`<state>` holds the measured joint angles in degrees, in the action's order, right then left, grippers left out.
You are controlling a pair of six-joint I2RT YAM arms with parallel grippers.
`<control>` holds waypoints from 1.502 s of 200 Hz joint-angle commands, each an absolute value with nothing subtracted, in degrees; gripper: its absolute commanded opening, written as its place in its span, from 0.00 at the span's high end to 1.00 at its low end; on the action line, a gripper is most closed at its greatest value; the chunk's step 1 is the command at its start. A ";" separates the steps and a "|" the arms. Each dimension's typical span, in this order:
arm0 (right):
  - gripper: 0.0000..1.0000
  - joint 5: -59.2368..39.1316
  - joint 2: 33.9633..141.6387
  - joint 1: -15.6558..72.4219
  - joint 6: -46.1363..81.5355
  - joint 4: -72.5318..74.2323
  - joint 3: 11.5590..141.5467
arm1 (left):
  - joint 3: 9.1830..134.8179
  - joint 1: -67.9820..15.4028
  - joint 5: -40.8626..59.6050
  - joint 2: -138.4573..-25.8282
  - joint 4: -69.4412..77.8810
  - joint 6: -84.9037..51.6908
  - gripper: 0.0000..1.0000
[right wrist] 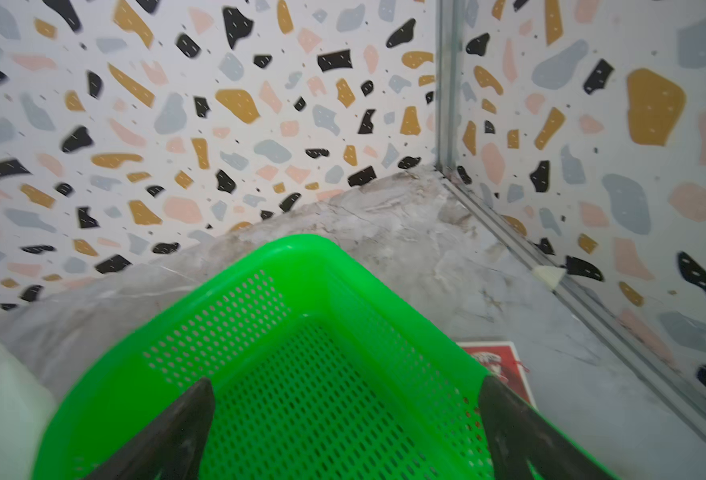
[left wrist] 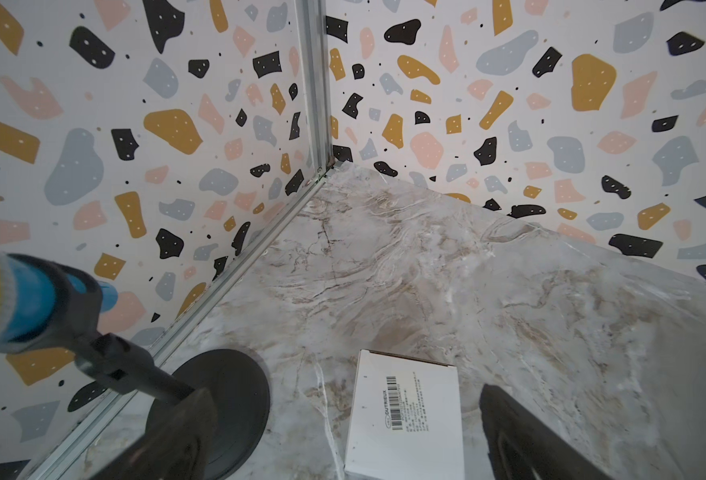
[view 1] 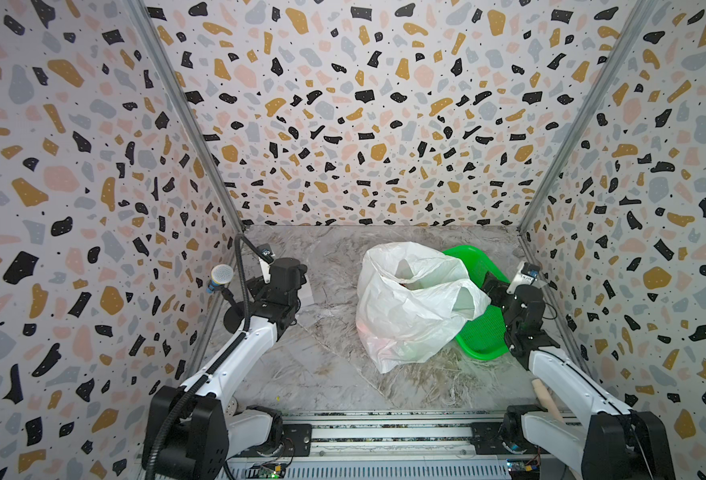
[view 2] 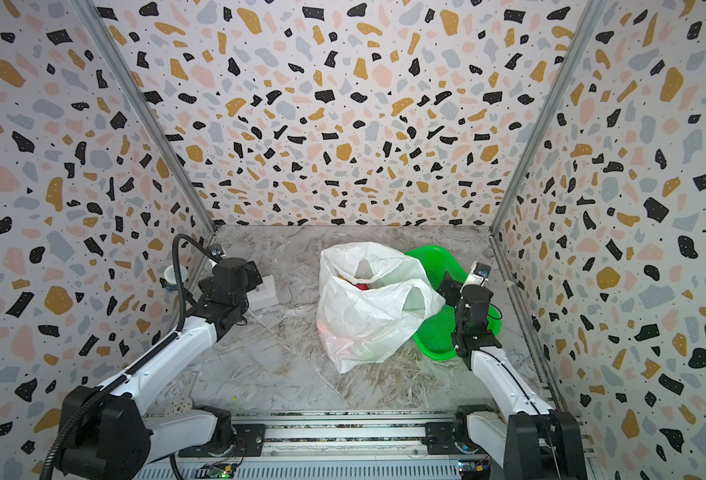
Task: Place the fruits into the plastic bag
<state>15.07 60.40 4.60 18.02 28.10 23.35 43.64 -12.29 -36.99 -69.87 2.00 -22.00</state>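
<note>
Left claw (left wrist: 345, 390) wide, empty, above bench (left wrist: 467, 270) by white box (left wrist: 405, 403). Right claw (right wrist: 347, 380) wide, empty, over green tray (right wrist: 301, 253); plastic bag (view 1: 409, 307) alongside, fruits (view 2: 359, 286) inside.

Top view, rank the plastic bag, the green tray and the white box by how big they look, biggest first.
1. plastic bag, clearly the largest.
2. green tray, though the bag covers part of it.
3. white box, the smallest; it is partly hidden, so its full size is unsure.
</note>
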 commanded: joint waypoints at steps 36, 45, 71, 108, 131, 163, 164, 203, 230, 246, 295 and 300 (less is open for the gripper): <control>0.01 26.59 60.47 9.46 9.79 46.05 9.72 | 28.56 -11.34 -47.80 -68.61 26.99 -14.79 0.01; 0.01 26.80 61.67 10.54 9.24 49.62 7.57 | 27.08 -11.25 -49.08 -69.22 28.96 -14.01 0.01; 0.01 24.67 66.13 11.60 5.38 58.11 7.03 | 23.44 -11.16 -51.74 -71.19 34.91 -14.06 0.01; 0.01 17.87 75.61 12.46 -2.70 63.63 11.47 | 20.77 -10.97 -52.26 -76.95 44.85 -12.28 0.01; 0.01 16.43 82.44 12.54 -5.28 80.82 7.08 | 21.67 -10.85 -50.59 -79.76 45.47 -11.81 0.01; 0.01 8.57 86.48 7.38 -2.24 83.13 7.20 | 22.18 -10.81 -46.41 -80.59 46.14 -9.41 0.01; 0.01 8.59 86.44 7.43 -2.26 82.22 7.56 | 22.17 -10.81 -46.36 -80.64 46.14 -9.36 0.00; 0.01 6.02 85.05 6.69 -2.28 74.41 10.07 | 18.50 -10.78 -46.87 -78.52 52.75 -3.38 0.01; 0.01 6.37 85.00 7.01 -2.41 74.67 9.91 | 13.51 -10.24 -41.55 -82.26 68.05 3.02 0.01; 0.01 6.33 84.99 6.97 -2.43 74.73 9.94 | 14.90 -8.13 -42.98 -83.89 66.79 0.19 0.01; 0.01 6.55 84.98 6.97 -2.34 74.62 9.93 | 9.28 -5.62 -28.95 -83.72 75.19 2.33 0.02; 0.01 6.51 85.03 6.95 -2.31 74.30 10.07 | 9.33 -5.62 -28.81 -83.58 74.77 2.19 0.01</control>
